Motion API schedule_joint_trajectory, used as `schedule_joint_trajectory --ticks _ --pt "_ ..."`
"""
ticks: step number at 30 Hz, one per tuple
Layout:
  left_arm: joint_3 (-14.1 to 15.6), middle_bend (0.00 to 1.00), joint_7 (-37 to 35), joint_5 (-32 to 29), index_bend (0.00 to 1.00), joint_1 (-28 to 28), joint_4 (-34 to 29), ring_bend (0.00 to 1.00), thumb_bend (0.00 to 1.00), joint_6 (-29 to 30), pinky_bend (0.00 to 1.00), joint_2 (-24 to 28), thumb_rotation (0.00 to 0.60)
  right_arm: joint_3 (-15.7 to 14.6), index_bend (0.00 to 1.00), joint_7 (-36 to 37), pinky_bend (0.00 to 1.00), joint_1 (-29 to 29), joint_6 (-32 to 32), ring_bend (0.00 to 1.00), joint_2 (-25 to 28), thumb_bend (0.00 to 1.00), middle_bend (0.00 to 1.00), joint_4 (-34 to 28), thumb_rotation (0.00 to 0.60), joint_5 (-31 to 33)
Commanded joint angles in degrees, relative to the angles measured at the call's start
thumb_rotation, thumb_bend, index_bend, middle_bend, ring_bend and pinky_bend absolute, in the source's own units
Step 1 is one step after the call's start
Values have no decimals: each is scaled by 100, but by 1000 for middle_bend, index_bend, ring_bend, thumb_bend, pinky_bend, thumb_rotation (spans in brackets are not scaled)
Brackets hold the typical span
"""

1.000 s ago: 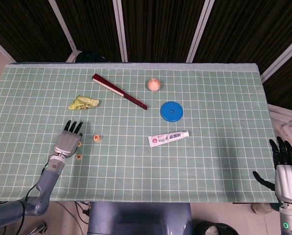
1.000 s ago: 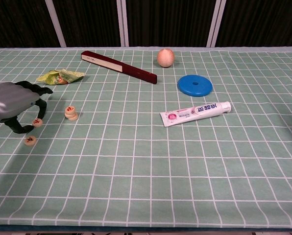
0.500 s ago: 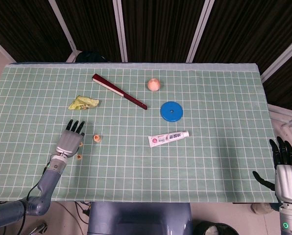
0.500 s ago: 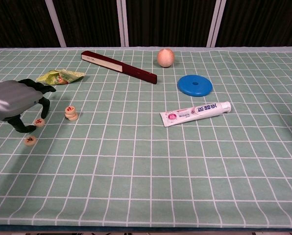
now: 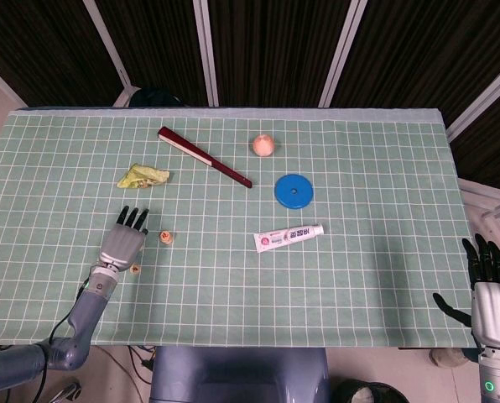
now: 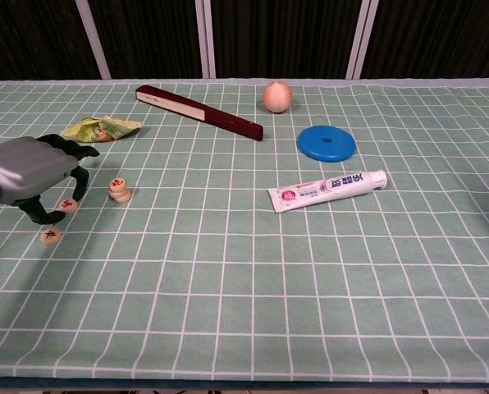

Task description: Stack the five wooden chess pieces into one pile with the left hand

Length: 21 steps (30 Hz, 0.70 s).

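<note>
My left hand (image 6: pixel 33 171) hovers low over the table's left side, also seen in the head view (image 5: pixel 124 243). Its thumb and a finger pinch one round wooden chess piece (image 6: pixel 66 206) with a red mark on top. Just right of the hand stands a short pile of chess pieces (image 6: pixel 119 190), which the head view shows too (image 5: pixel 166 238). Another loose piece (image 6: pixel 51 236) lies on the cloth in front of the hand. My right hand (image 5: pixel 493 290) hangs past the table's near right corner with its fingers spread, holding nothing.
A dark red folded fan (image 6: pixel 199 112) lies at the back, with a crumpled yellow-green wrapper (image 6: pixel 101 128) behind my left hand. A peach (image 6: pixel 277 96), a blue disc (image 6: pixel 326 143) and a toothpaste tube (image 6: pixel 326 190) sit to the right.
My left hand has shifted slightly right toward the pile, carrying the pinched piece along. The right hand has stayed where it was.
</note>
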Motion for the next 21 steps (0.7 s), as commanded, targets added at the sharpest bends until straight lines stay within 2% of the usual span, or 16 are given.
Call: schedule_joint_trajectory --ticks 1,5,12,21 --pt "-8 0 -3 -10 496 5 -19 0 309 2 0 15 600 4 51 1 0 0 9 0 -2 232 13 0 600 -5" --pt "-40 0 -65 40 497 18 -121 0 309 62 0 100 600 4 51 3 0 -2 13 0 -3 233 13 3 600 -7" --pt "-195 0 -124 142 500 17 -707 0 309 280 0 527 600 7 51 4 0 -2 23 0 -6 233 13 12 600 -14" --pt "-512 0 83 -185 496 -239 -1161 0 310 189 0 713 600 0 51 -9 0 -9 44 0 -19 233 13 18 600 -33"
